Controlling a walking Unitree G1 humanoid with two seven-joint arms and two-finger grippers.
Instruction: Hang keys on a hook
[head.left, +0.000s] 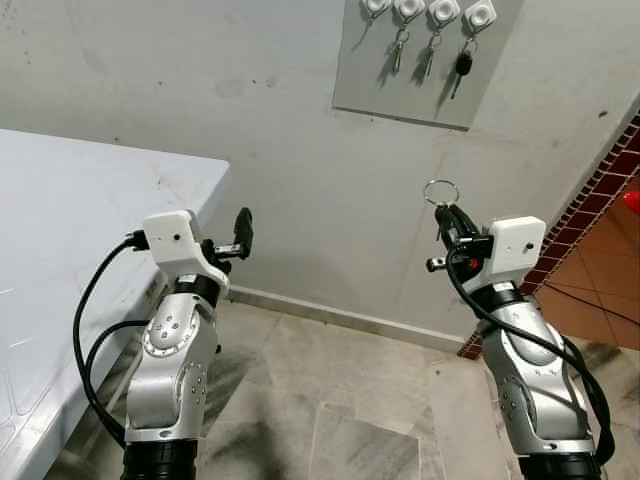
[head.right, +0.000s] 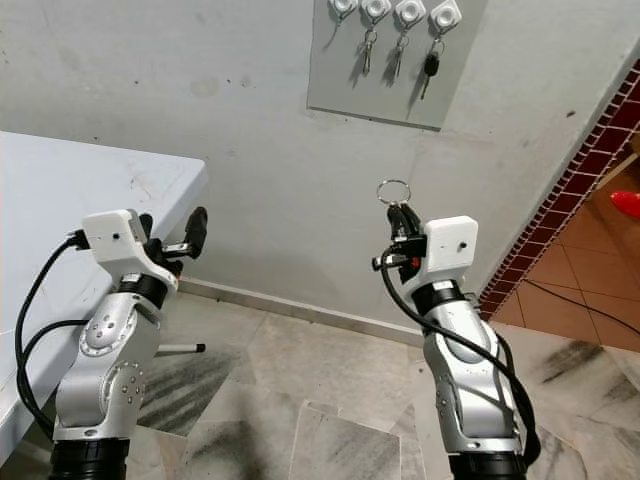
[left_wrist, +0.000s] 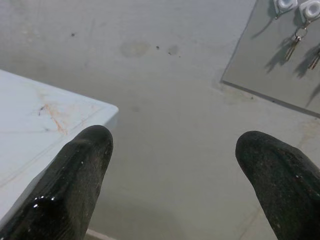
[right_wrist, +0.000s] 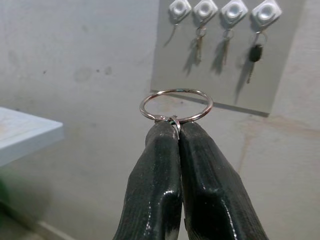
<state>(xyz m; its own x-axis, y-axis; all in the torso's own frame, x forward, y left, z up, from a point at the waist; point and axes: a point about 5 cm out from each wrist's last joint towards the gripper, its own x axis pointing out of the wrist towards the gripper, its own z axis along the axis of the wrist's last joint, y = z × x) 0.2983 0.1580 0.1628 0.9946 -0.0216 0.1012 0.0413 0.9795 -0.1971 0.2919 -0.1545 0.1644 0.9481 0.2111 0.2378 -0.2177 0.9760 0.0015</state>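
Observation:
My right gripper (head.left: 447, 215) is raised in front of the wall, shut on a silver key ring (head.left: 441, 191) that stands up above its fingertips; the ring (right_wrist: 176, 105) is clear in the right wrist view. High on the wall hangs a grey board (head.left: 425, 60) with a row of white hooks. The leftmost hook (right_wrist: 179, 10) is bare, the two beside it carry small keys (right_wrist: 199, 42), and the rightmost holds a black-headed key (right_wrist: 254, 54). The board is above and beyond the ring. My left gripper (head.left: 243, 235) is open, held up near the table corner with nothing between its fingers (left_wrist: 75, 175).
A white table (head.left: 80, 230) stands at the left against the grey wall. Marble floor tiles (head.left: 350, 400) lie below. A dark red brick wall edge (head.left: 600, 180) runs along the right, with orange tiles beyond it.

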